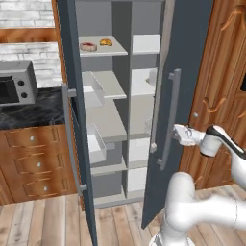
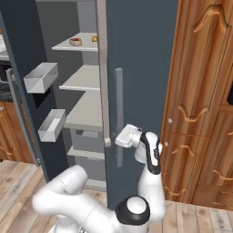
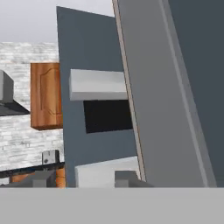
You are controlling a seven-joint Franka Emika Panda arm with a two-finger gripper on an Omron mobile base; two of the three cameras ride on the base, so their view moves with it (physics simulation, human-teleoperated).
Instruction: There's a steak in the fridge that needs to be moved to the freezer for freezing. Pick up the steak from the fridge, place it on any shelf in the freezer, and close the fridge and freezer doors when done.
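The steak (image 1: 88, 46) (image 2: 75, 42) lies on the top shelf (image 1: 115, 49) of the appliance's left half, beside a golden pastry (image 1: 105, 42) (image 2: 94, 39). That half's door, the freezer door (image 1: 72, 72) (image 2: 18, 68) (image 3: 92, 52), stands wide open and shows bins and a black panel. The fridge door (image 1: 192, 57) (image 2: 141, 54) (image 3: 175, 87) is half open. My gripper (image 1: 175, 134) (image 2: 119, 139) (image 3: 85, 179) is at this door's outer face, right by the lower part of its bar handle (image 1: 170, 115) (image 2: 118, 100). The fingertips stand apart, with nothing between them.
Tall wooden cabinets (image 1: 226, 96) (image 2: 200, 91) stand just right of the fridge door. Left of the appliance are a dark counter with a microwave (image 1: 17, 84) and wooden drawers (image 1: 33, 163). The freezer door's bins (image 2: 41, 77) jut into the open space.
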